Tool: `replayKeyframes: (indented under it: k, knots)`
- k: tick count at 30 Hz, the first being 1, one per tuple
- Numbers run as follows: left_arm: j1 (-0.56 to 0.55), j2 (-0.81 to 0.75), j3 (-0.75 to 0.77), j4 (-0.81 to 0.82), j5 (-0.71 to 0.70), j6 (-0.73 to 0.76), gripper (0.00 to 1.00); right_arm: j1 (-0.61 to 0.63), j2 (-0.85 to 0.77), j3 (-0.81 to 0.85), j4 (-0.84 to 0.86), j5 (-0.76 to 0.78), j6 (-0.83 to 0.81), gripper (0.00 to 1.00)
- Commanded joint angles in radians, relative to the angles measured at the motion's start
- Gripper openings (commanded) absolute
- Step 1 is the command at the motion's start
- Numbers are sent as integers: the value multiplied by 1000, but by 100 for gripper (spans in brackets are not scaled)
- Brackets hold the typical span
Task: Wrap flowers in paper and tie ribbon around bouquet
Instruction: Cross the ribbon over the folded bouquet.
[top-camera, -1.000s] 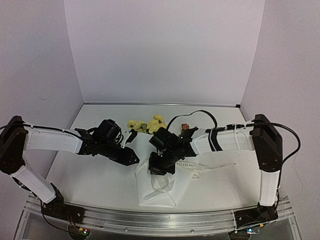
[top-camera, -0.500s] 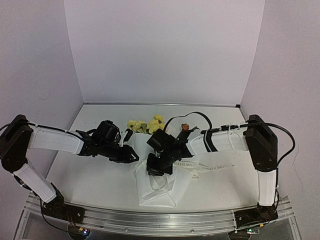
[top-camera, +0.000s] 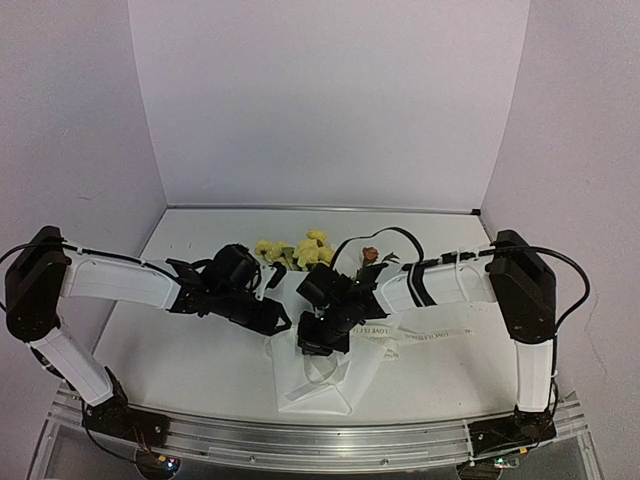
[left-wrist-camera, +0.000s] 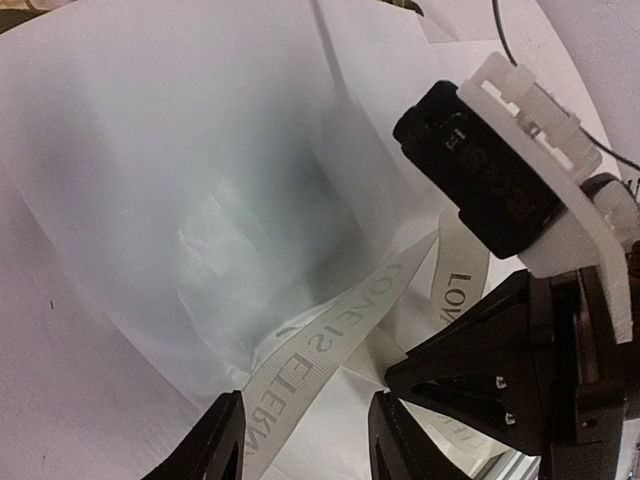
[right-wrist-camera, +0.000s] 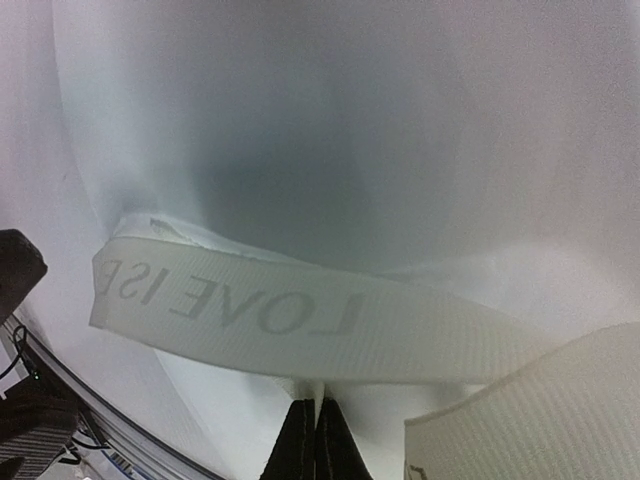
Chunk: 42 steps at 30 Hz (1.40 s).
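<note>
Wrapping is not complete: the flower heads show beyond the paper, and the bouquet (top-camera: 315, 378) lies mid-table, heads far. The ribbon (left-wrist-camera: 340, 330) crosses it, untied. Left gripper (left-wrist-camera: 305, 445): jaws apart, straddling the ribbon, gripping nothing. Right gripper (right-wrist-camera: 316, 440): jaws closed; contents cannot be determined.

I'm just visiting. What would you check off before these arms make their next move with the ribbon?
1. Left gripper open, with the ribbon running through it: ok.
2. Right gripper shut: ok. Whether it grips anything: cannot tell.
3. Ribbon lying over the paper: ok.
4. Ribbon knotted: not ok, it lies loose.
5. Flowers tucked inside the paper: cannot tell, the join is hidden.
</note>
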Motion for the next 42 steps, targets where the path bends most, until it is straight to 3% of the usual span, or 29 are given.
replayKeyframes:
  k: [1, 11, 14, 18, 24, 34, 42]
  knots:
    - [-25, 22, 47, -73, -127, 59, 45, -3, -53, 12, -2, 38, -5, 0]
    - [-41, 65, 84, -78, -137, 95, 39, -3, -44, 34, 8, 45, -1, 0]
    - [-41, 74, 95, -74, -132, 99, 31, -2, -44, 32, 23, 46, -4, 0]
    - [-41, 63, 89, -60, -124, 98, 10, -3, -40, 33, 44, 46, -15, 0]
    - [-41, -21, 25, 16, -87, 70, 0, -3, -39, 17, 112, 48, -55, 0]
    - [-41, -102, -81, 116, 17, 14, 1, -3, -15, -1, 237, 83, -179, 0]
    - [-26, -140, -108, 132, 6, -41, 23, 1, -23, -61, 366, 152, -302, 0]
